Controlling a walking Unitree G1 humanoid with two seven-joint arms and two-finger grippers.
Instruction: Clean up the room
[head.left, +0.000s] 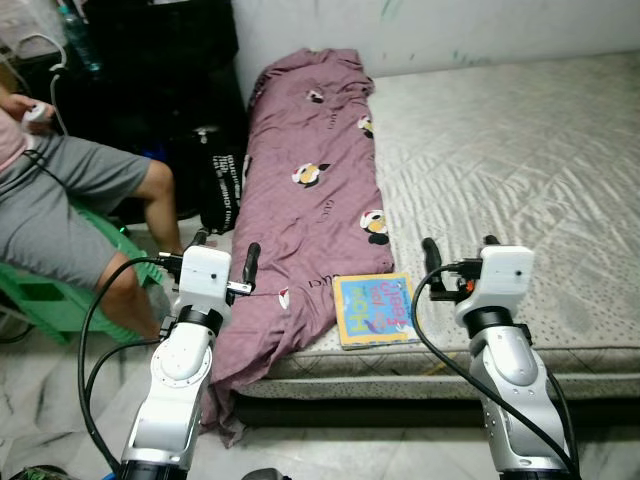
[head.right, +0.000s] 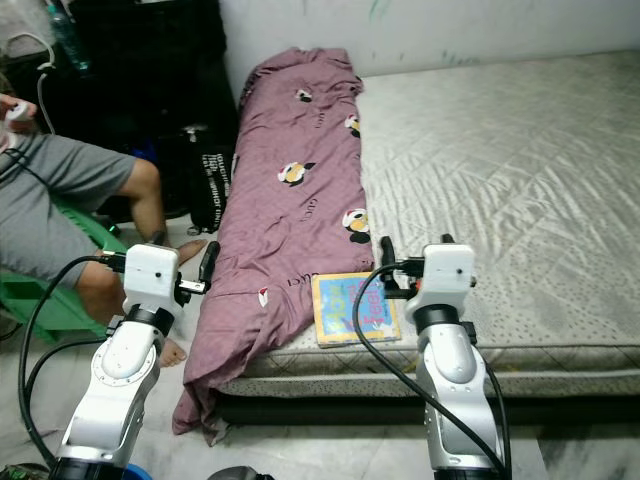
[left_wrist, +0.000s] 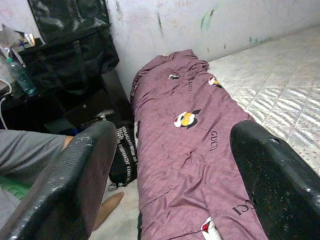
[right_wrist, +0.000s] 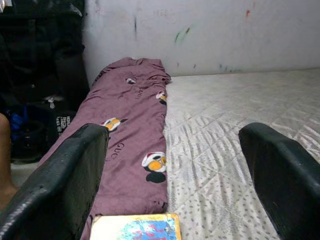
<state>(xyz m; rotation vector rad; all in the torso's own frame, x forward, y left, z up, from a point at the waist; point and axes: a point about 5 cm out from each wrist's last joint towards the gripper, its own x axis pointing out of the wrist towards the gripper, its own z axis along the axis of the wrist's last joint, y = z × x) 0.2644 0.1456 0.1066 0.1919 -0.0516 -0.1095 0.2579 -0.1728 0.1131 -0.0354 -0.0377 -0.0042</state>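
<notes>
A purple quilt with a duck pattern lies lengthwise along the left side of the grey mattress. Its near end hangs over the front edge toward the floor. A colourful children's book lies flat at the mattress's front edge, just right of the quilt. My left gripper is open, held over the quilt's left edge. My right gripper is open above the mattress, just right of the book. The right wrist view shows the book low between the open fingers.
A person in grey shorts sits on a green stool at the left, feet on the floor beside the bed. Black bags stand against the wall behind them. A bottle rests on dark luggage. Pale tiled floor lies in front.
</notes>
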